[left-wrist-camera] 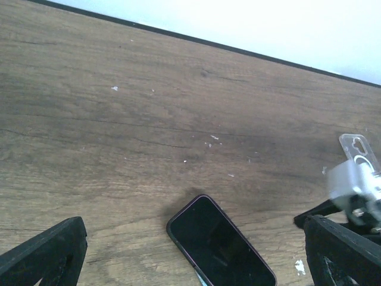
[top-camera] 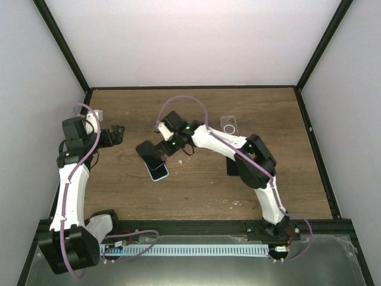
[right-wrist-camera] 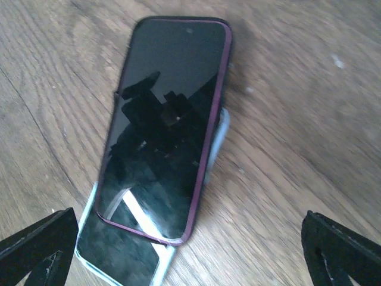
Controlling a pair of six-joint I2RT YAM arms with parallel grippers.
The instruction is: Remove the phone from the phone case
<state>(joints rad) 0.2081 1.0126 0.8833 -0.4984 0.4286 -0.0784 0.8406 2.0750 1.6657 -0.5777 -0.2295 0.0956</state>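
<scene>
Phone (right-wrist-camera: pixel 166 125), dark with purple rim, lies slantwise half over light-blue case (right-wrist-camera: pixel 119 253). Long axis runs away from right gripper (right-wrist-camera: pixel 189 241), which hangs just above, jaws wide, holding nothing. Left gripper (top-camera: pixel 117 136) is farther off to the side, spread and empty.

- My right pincer (right-wrist-camera: pixel 190 238) is spread wide over the phone (right-wrist-camera: pixel 166 125); bare counter (right-wrist-camera: pixel 297 119) lies along both its long sides.
- The phone case (right-wrist-camera: pixel 122 259) juts out beneath the end nearest my fingers.
- My left pincer (left-wrist-camera: pixel 196 247), also spread, faces open counter.
</scene>
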